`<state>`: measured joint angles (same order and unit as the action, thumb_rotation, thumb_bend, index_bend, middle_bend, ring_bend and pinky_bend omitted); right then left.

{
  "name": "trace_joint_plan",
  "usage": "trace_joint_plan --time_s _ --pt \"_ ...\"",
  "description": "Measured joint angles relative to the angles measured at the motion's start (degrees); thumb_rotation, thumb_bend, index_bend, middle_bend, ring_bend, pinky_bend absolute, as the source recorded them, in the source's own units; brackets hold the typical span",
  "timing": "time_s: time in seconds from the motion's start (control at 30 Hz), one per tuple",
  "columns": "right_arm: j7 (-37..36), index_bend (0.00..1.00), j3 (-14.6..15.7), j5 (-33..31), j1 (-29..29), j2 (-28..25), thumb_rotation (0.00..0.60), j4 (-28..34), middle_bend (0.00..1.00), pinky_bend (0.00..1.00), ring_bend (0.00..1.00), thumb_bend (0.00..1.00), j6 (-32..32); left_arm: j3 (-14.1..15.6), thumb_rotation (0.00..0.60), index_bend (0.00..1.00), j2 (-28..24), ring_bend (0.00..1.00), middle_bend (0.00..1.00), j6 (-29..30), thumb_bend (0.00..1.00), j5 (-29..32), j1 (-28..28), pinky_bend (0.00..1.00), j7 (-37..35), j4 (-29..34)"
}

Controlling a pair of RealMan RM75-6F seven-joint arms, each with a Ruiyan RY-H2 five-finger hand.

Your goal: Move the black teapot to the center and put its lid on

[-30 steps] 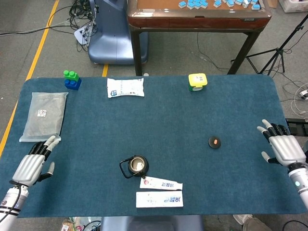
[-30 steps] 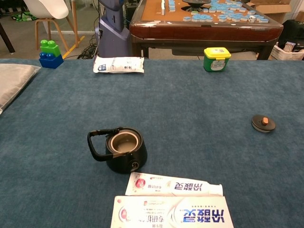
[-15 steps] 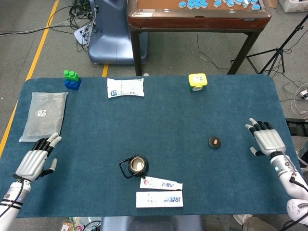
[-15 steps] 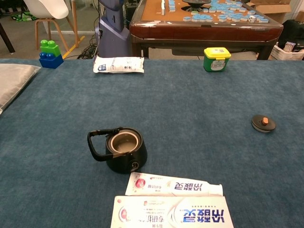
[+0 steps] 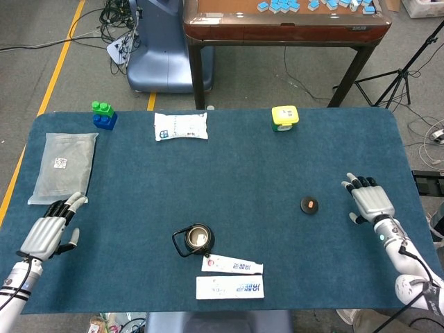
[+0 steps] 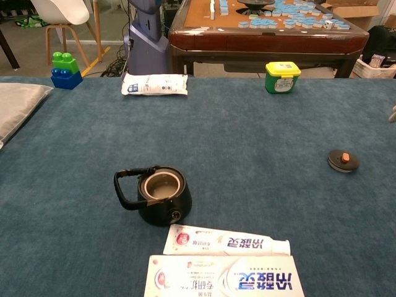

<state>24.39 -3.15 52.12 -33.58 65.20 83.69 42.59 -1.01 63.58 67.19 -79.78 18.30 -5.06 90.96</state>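
Note:
The black teapot [image 5: 195, 240] [image 6: 159, 196] stands lidless near the table's front edge, its handle pointing left. Its round black lid [image 5: 309, 205] [image 6: 343, 160] with an orange knob lies flat on the blue cloth at the right. My right hand [image 5: 369, 200] hovers open just right of the lid, fingers spread, holding nothing; only a fingertip sliver shows at the chest view's right edge. My left hand [image 5: 50, 232] is open at the front left of the table, well away from the teapot, and shows only in the head view.
A toothpaste tube and its box lie just in front of the teapot. A grey pouch [image 5: 64, 166], green and blue blocks [image 5: 103, 115], a white packet [image 5: 180, 126] and a yellow-lidded jar [image 5: 284, 118] line the left and back. A wooden table [image 5: 284, 21] stands behind.
My right hand has moved left from the table's right edge toward the lid. My left hand has shifted slightly. Teapot and lid have not moved.

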Motion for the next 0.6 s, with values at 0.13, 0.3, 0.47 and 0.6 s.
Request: trace_joint_plan --time_s 0.13,0.3,0.47,0.6 --pt "0.97 0.12 0.33 -0.91 -1.19 1.75 0.600 -1.42 0.00 0.00 0.00 0.32 -0.97 0.02 0.600 0.00 0.09 0.00 0.00 -0.26 0.58 -0.20 0.00 0.00 -0.80 -0.68" --pt "2.87 0.12 0.86 -3.24 -3.10 3.99 0.600 -2.58 0.00 0.00 0.00 0.32 -1.29 -0.05 0.600 0.00 0.16 0.00 0.00 -0.69 0.58 -0.49 0.11 0.00 -2.11 -1.60" --pt "4.27 0.12 1.35 -4.59 -4.21 5.21 0.600 -2.68 0.00 0.00 0.00 0.32 -0.72 0.01 0.600 0.00 0.34 0.00 0.00 -1.00 0.58 -0.79 0.07 0.00 -3.59 -2.73" --pt "5.23 0.12 1.78 -5.57 -5.14 6.17 0.600 -2.72 0.00 0.00 0.00 0.31 -0.45 0.05 0.600 0.00 0.41 0.00 0.00 -0.94 0.58 -1.00 -0.13 0.00 -4.75 -3.52"
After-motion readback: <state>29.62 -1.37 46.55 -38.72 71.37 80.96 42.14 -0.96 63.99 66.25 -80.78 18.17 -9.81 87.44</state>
